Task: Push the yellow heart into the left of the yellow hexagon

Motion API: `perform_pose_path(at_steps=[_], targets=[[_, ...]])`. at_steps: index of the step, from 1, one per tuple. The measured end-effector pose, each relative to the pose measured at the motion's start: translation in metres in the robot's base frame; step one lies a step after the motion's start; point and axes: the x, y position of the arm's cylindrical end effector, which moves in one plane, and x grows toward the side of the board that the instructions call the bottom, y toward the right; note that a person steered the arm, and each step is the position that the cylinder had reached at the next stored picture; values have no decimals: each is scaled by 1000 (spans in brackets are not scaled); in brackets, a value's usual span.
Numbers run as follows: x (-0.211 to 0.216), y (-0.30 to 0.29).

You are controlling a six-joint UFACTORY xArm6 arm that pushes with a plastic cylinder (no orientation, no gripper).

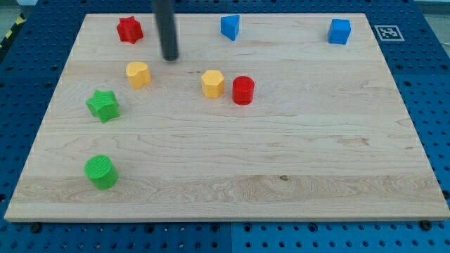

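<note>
The yellow heart lies on the wooden board at the upper left. The yellow hexagon sits to its right, near the board's upper middle, with a clear gap between them. My tip comes down from the view's top and stands just above and to the right of the yellow heart, apart from it, and up-left of the hexagon.
A red cylinder touches or nearly touches the hexagon's right side. A red star is at the top left, a blue block at the top middle, a blue cube at the top right. A green star and green cylinder are at the left.
</note>
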Motion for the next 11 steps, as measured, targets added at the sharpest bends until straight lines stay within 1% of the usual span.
perform_pose_path(at_steps=[1,2,3,4,5,7,8,9,10,11], targets=[[-4,-90],[25,-109],[56,-88],[65,-70],[81,-26],[79,-27],[56,-77],[45,-14],[48,54],[48,79]])
